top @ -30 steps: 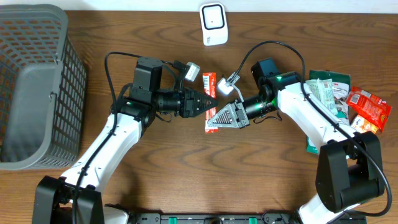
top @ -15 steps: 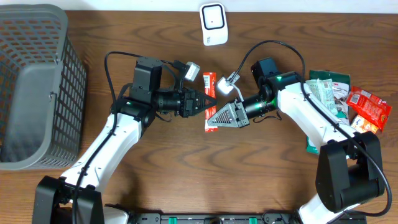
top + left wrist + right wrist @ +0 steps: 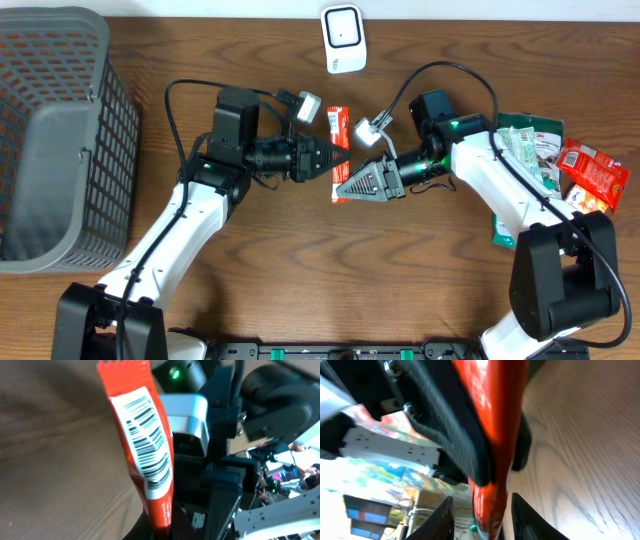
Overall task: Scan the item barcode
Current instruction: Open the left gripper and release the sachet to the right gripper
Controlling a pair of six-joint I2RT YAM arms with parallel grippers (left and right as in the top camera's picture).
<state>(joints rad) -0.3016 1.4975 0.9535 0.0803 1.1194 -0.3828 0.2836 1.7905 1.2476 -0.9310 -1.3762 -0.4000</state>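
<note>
While the left hand (image 3: pixel 338 160) clenched the packet (image 3: pixel 145 445), lengthwise toward the far-edge scanner (image 3: pixel 342 38), the right hand (image 3: pixel 481 517) straddled it, released.

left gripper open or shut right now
Shut: the left gripper clamps the red packet, which rises from it in the wrist view.

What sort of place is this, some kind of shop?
Most likely a mock shop checkout on a wooden table: a white scanner at the far edge, a pile of snack packets on one side, a grey mesh basket on the other.
</note>
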